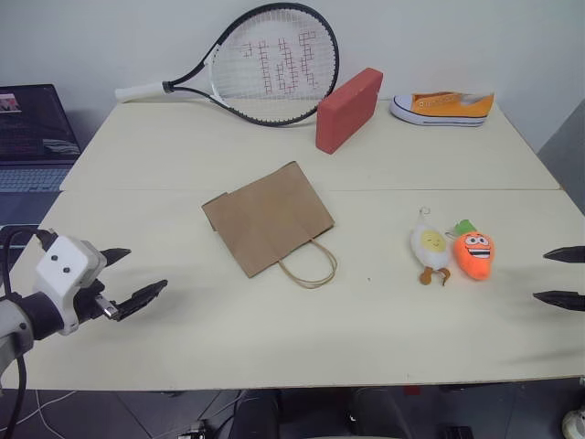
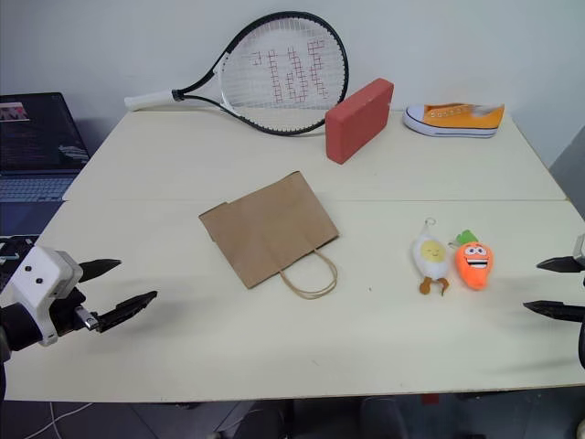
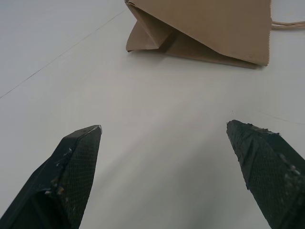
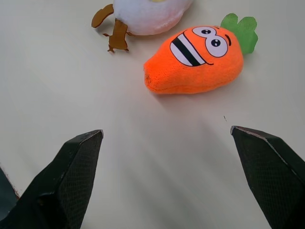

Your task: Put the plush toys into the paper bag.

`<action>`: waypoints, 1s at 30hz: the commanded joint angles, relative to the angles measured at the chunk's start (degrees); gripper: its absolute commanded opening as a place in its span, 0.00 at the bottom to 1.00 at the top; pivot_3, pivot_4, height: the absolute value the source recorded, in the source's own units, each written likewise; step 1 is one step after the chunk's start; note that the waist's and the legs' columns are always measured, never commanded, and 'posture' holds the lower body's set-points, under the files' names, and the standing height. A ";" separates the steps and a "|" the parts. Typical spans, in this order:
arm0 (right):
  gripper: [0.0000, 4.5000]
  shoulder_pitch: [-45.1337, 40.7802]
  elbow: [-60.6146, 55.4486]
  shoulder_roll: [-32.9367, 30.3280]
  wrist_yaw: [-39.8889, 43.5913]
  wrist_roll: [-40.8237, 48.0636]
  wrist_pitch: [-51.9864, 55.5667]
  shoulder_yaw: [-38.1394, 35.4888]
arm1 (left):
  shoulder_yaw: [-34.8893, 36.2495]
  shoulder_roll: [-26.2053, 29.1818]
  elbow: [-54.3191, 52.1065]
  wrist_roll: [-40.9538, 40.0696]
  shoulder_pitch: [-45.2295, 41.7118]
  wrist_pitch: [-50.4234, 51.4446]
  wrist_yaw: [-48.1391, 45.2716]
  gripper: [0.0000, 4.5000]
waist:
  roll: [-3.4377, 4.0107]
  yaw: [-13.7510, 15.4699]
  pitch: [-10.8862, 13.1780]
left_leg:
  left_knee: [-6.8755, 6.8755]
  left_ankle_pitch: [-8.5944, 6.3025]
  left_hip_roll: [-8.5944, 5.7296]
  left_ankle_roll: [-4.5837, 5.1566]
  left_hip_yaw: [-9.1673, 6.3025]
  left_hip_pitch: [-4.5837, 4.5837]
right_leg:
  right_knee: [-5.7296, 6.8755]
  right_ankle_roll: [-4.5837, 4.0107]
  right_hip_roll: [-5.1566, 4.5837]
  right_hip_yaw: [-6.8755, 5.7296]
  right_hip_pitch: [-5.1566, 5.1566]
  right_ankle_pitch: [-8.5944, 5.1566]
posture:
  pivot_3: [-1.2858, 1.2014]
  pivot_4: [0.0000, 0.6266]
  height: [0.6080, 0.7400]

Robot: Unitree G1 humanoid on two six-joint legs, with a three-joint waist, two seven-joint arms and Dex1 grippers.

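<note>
- Step in hand: approach. Carrot toy point(image 1: 474, 255) and egg toy point(image 1: 430, 247) lie untouched near the tabletop's right edge.
- Right gripper point(image 1: 559, 276) and left gripper point(image 1: 128, 277): fingers wide apart, empty.
- Next: right gripper grasps the carrot; the flat paper bag point(image 1: 268, 218) needs opening.

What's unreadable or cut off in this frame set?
- Paper bag: lies flat, so its inside is hidden.
- Egg plush: face cut off by the right wrist view's edge.
- Right end effector: body cut off by the left eye view's edge.
</note>
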 commanded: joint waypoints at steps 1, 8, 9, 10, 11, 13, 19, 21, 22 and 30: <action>1.00 -0.86 -1.06 -0.89 -0.16 -0.30 -0.84 -1.39 | 0.36 -0.33 -0.11 0.04 -0.05 -1.46 -0.59 1.00 | 0.00 0.00 0.00 | 0.00 0.00 0.00 0.00 0.01 0.01 | 0.02 0.00 0.00 0.00 0.00 0.00 | 0.52 0.24 1.00; 1.00 -1.12 -0.74 -0.54 -0.56 -0.77 -1.87 -1.26 | 0.66 -1.26 0.18 -0.06 -0.22 -1.96 -0.29 1.00 | 0.00 0.00 0.00 | 0.00 0.00 0.00 0.00 0.03 0.08 | 0.14 0.00 0.00 0.03 0.01 0.00 | 0.52 0.24 1.00; 1.00 -1.17 -0.63 -0.51 -0.64 -0.82 -2.05 -1.22 | 0.73 -1.36 0.33 -0.06 -0.46 -2.07 -0.23 1.00 | -0.01 0.00 0.00 | 0.01 0.00 0.00 0.00 0.04 0.10 | 0.18 0.00 0.00 0.03 0.01 0.00 | 0.52 0.24 1.00; 1.00 -1.23 -0.54 -0.44 -0.76 -0.87 -2.29 -1.21 | 0.76 -1.44 0.50 -0.17 -0.68 -2.37 -0.53 1.00 | -0.01 0.00 0.00 | 0.02 0.00 0.00 0.00 0.04 0.12 | 0.23 0.00 0.00 0.03 0.01 0.00 | 0.52 0.24 1.00; 1.00 -1.34 -0.51 -0.31 -0.92 -0.96 -2.50 -1.13 | 0.66 -1.40 0.80 0.00 -0.76 -2.92 -0.86 1.00 | -0.01 0.00 0.00 | 0.02 0.00 0.00 0.00 0.04 0.16 | 0.28 0.00 0.00 0.03 0.01 0.00 | 0.52 0.24 1.00; 1.00 -1.58 -0.60 0.04 -1.25 -1.05 -2.83 -0.98 | 0.00 -1.10 2.15 1.32 -0.91 -4.90 -1.31 1.00 | -0.01 -0.02 0.00 | 0.02 0.00 0.00 0.00 0.08 0.24 | 0.37 0.00 0.00 0.05 0.01 0.00 | 0.52 0.24 1.00; 1.00 -1.98 -0.44 0.45 -1.41 -1.41 -3.35 -0.99 | 0.25 -1.90 4.09 0.89 -1.90 -8.02 -1.98 1.00 | -0.01 -0.03 0.00 | 0.03 0.00 0.01 0.00 0.18 0.49 | 0.71 -0.02 -0.01 0.14 0.01 -0.01 | 0.52 0.24 1.00; 1.00 -2.18 -0.20 0.47 -1.43 -1.54 -3.47 -1.01 | 0.42 -2.07 4.24 0.67 -1.98 -8.74 -2.21 1.00 | -0.01 -0.04 0.00 | 0.03 0.00 0.04 0.00 0.25 0.54 | 0.74 -0.02 -0.01 0.16 0.01 -0.02 | 0.52 0.24 1.00; 1.00 -2.29 -0.16 0.50 -1.42 -1.62 -3.48 -1.02 | 0.47 -2.12 4.34 0.65 -2.04 -8.95 -2.27 1.00 | -0.01 -0.06 -0.01 | 0.03 0.00 0.06 0.00 0.28 0.56 | 0.74 -0.02 -0.01 0.17 0.01 -0.02 | 0.52 0.24 1.00; 1.00 -3.00 0.22 0.95 -1.75 -1.87 -3.55 -0.79 | 1.39 -1.83 4.27 -2.80 -3.95 -6.06 -2.39 1.00 | -0.02 -0.13 -0.01 | 0.05 0.00 0.07 0.00 0.48 0.64 | 0.75 -0.02 -0.01 0.36 0.01 -0.02 | 0.52 0.24 1.00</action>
